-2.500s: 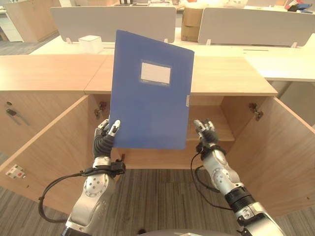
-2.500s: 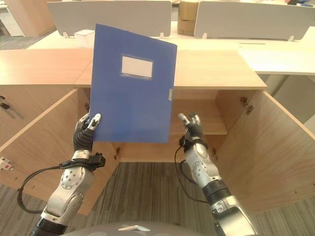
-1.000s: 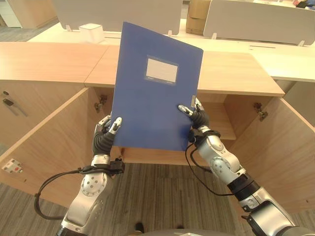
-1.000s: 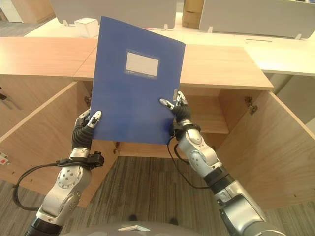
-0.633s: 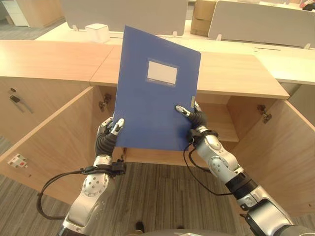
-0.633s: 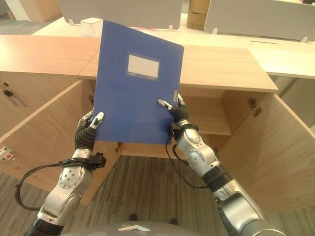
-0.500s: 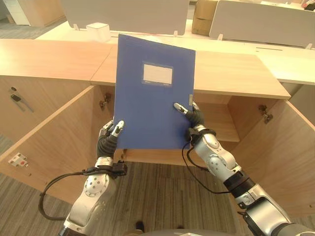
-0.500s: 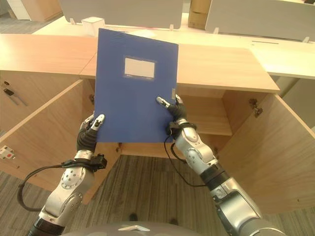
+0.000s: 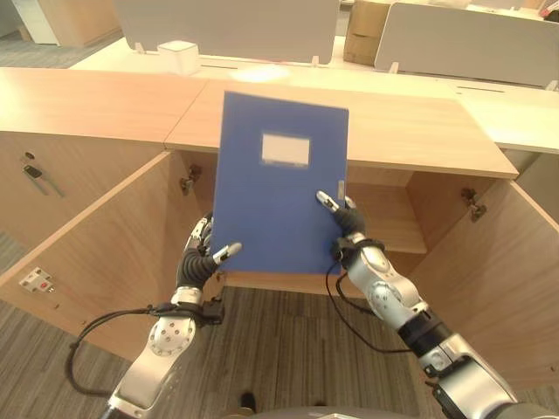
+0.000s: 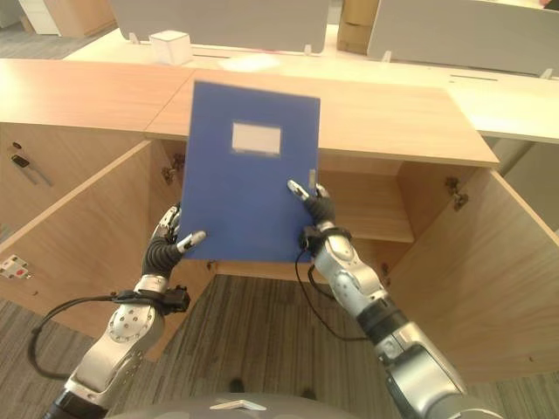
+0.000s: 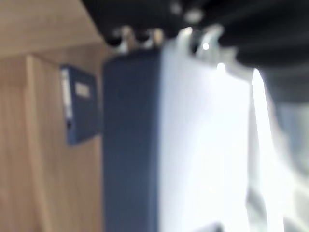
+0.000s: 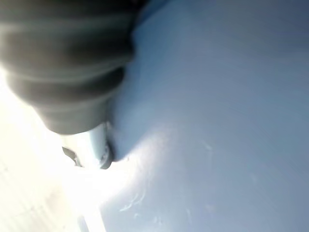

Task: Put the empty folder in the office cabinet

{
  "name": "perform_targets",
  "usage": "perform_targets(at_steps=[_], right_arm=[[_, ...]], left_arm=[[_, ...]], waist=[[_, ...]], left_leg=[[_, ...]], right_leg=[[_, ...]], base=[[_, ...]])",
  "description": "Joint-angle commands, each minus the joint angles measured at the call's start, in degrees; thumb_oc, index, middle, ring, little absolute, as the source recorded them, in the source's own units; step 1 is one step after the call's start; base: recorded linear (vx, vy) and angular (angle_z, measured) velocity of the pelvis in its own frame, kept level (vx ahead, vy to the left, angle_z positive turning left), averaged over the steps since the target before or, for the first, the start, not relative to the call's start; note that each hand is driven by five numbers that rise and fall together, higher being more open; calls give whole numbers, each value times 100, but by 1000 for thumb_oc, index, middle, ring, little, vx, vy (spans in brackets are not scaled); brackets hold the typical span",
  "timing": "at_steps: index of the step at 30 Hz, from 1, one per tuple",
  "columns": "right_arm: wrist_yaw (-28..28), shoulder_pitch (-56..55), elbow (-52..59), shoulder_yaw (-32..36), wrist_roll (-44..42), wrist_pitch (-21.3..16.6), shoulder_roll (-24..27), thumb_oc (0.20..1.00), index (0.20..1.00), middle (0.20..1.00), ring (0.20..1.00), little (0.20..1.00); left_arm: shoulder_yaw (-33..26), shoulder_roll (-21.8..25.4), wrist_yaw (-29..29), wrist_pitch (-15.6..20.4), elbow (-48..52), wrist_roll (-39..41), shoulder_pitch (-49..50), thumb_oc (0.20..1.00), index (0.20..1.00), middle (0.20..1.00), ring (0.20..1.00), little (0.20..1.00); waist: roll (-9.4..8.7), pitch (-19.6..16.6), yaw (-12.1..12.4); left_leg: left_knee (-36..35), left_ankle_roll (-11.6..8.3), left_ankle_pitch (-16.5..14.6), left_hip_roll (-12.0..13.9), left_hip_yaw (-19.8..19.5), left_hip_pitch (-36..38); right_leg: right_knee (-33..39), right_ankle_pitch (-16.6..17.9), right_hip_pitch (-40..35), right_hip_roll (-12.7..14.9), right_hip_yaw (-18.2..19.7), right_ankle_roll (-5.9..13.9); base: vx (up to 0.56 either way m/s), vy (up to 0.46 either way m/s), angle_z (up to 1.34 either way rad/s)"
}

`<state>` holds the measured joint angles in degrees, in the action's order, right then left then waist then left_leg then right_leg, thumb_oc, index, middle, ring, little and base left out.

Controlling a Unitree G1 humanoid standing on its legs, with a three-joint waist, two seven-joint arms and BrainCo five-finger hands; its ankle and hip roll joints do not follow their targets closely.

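**Blue folder held upright by the right hand, as the left lets go, at the open cabinet**

The blue folder (image 9: 278,182) stands upright in the air in front of the open wooden cabinet (image 9: 384,140), its pale label (image 9: 285,149) facing the camera. It covers the left part of the cabinet opening and rises above the cabinet top.

Left hand (image 9: 199,259) is at the folder's lower left corner. Thumb lies across the front face, fingers go behind the cover, but the hand is opening and letting go of that corner. Left wrist view shows the folder edge-on right past the fingers, very close and blurred.

Right hand (image 9: 342,223) is at the folder's right edge, lower half. Thumb sits on the front near the small clasp, fingers are curled behind the edge, gripping it. Right wrist view shows blue folder surface (image 12: 217,111) pressed against the hand.

Both cabinet doors are swung open: left door (image 9: 96,253), right door (image 9: 489,271). A shelf (image 9: 389,229) shows inside, to the right of the folder. Left wrist view shows another blue folder (image 11: 79,104) lying flat on the shelf inside.

Behind the cabinet: a white box (image 9: 179,56), a cardboard box (image 9: 365,30) and grey desk dividers (image 9: 227,24). Striped grey carpet (image 9: 288,349) below.
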<state>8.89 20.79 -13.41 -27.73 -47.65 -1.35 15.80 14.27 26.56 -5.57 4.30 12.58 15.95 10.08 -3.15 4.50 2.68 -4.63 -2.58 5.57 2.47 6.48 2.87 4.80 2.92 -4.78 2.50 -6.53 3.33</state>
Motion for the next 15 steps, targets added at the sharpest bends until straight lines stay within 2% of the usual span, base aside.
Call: perform_targets(at_steps=[1, 2, 3, 5, 7, 9, 15], right_arm=[[-496, -142, 536, 321, 312, -34, 423, 200, 200, 200, 200, 200], [-581, -435, 589, 413, 327, 17, 598, 200, 200, 200, 200, 200], [-779, -964, 476, 647, 352, 104, 969, 200, 200, 200, 200, 200], [-782, -973, 480, 651, 353, 105, 971, 200, 200, 200, 200, 200], [-934, -1262, 200, 850, 420, 202, 1114, 200, 200, 200, 200, 200], [-1013, -1384, 105, 907, 461, 190, 1155, 200, 200, 200, 200, 200], [-990, -1246, -290, 917, 419, 179, 1149, 200, 200, 200, 200, 200]], left_arm=[[-407, 381, 20, 308, -271, -1020, 208, 1000, 1000, 1000, 1000, 1000], [-559, 464, 2, 314, -493, -1282, 392, 1000, 1000, 1000, 1000, 1000], [-873, 644, 27, 243, -1300, -1720, 713, 1000, 1000, 1000, 1000, 1000], [-864, 643, 24, 251, -1311, -1724, 709, 1000, 1000, 1000, 1000, 1000], [-1020, 717, -101, 129, -2378, -2174, 812, 1000, 1000, 1000, 1000, 1000], [-1028, 714, -144, 90, -2963, -2480, 865, 1000, 1000, 1000, 1000, 1000], [-976, 450, -295, -59, -4111, -2856, 887, 1000, 1000, 1000, 1000, 1000]], waist=[[-118, -44, 88], [-115, 1, 106], [-89, 142, 155], [-88, 133, 157], [-62, 214, 168], [-56, 229, 175], [-8, 346, 181]], left_leg=[[-37, -70, -793, -85, -136, 123], [-37, -74, -779, -88, -150, 88], [-37, -85, -720, -93, -168, -60], [-37, -85, -720, -93, -170, -66], [-37, -93, -678, -83, -170, -159], [-37, -94, -672, -71, -148, -182], [-37, -83, -646, -53, -94, -271]], right_leg=[[20, -146, 213, 298, -185, 419], [20, -139, 240, 308, -216, 435], [20, -110, 360, 321, -262, 470], [20, -110, 366, 321, -264, 470], [20, -85, 456, 321, -297, 485], [20, -82, 483, 320, -312, 492], [20, -62, 577, 320, -292, 511]], base=[[-20, -6, 7], [-93, -13, 5], [-89, -12, 5], [-48, -8, 6], [-44, -7, 12], [-16, 1, 12], [-27, 3, 0]])
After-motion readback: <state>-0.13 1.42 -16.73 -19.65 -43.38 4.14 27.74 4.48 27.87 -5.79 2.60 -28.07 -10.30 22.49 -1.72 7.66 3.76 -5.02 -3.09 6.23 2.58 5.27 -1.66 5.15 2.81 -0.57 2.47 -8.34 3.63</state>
